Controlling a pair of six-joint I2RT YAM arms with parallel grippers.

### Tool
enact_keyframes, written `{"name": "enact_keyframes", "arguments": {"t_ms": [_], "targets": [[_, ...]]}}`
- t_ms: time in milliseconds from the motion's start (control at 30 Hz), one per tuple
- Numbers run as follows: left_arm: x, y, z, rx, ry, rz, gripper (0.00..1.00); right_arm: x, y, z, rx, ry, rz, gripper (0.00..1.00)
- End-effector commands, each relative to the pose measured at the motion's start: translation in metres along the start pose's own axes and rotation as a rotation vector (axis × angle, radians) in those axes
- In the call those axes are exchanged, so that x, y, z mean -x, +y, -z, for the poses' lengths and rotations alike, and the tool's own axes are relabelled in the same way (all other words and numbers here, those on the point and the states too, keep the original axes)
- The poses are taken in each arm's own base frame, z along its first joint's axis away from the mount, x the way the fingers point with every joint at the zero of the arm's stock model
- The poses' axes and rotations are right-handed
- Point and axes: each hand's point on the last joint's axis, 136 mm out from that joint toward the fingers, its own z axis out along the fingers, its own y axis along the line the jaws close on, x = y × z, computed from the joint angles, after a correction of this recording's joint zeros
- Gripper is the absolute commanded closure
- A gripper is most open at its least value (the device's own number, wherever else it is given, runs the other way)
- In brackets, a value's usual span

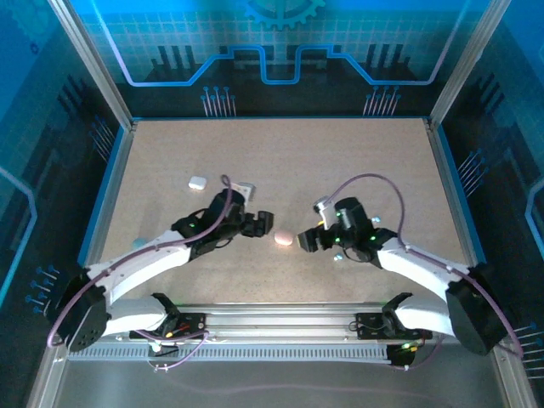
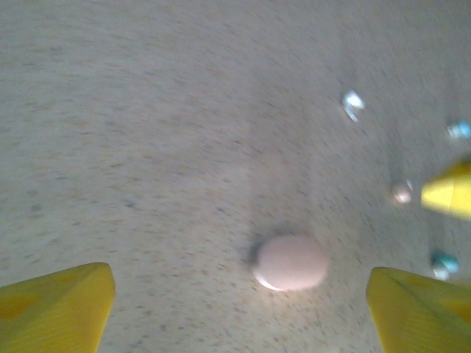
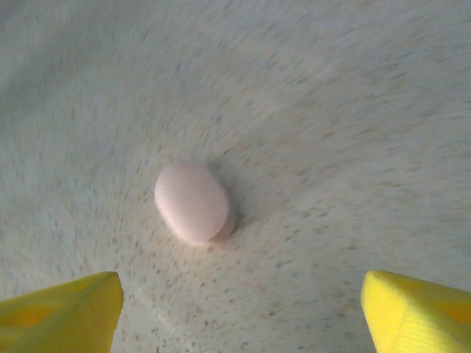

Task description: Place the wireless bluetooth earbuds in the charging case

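Observation:
A closed pink charging case lies on the speckled table between my two grippers. My left gripper is just left of it and my right gripper just right, both open and holding nothing. In the left wrist view the case sits ahead of the open gripper, nearer the right finger. Tiny earbuds lie beyond it: a whitish one, a pink one and light blue ones. In the right wrist view the case lies ahead and left of the open gripper.
A white case lies at the back left, behind the left arm. A pale blue object sits by the left arm's forearm. The right gripper's yellow fingertip pokes into the left wrist view. A blue frame borders the table.

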Motion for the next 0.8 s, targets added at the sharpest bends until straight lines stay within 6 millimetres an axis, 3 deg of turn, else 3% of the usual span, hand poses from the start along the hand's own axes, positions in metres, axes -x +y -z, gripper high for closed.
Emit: {"name": "enact_keyframes", "arguments": {"t_ms": [0,133,367,767], "targets": [[0.011,0.021,0.008,0.009,-0.103,0.115,0.14,0.011,0.008,-0.022,-0.015,-0.045,0.215,0.15],[0.017,0.028,0.019,0.005,-0.185,0.087,0.14,0.002,0.027,-0.048,0.046,-0.054,0.394,0.10],[0.017,0.040,0.030,0.036,-0.234,0.058,0.12,-0.010,0.026,-0.073,0.071,-0.023,0.518,0.09],[0.012,0.040,0.020,0.013,-0.195,0.069,0.11,-0.026,0.030,-0.080,0.198,0.060,0.582,0.37]]}}
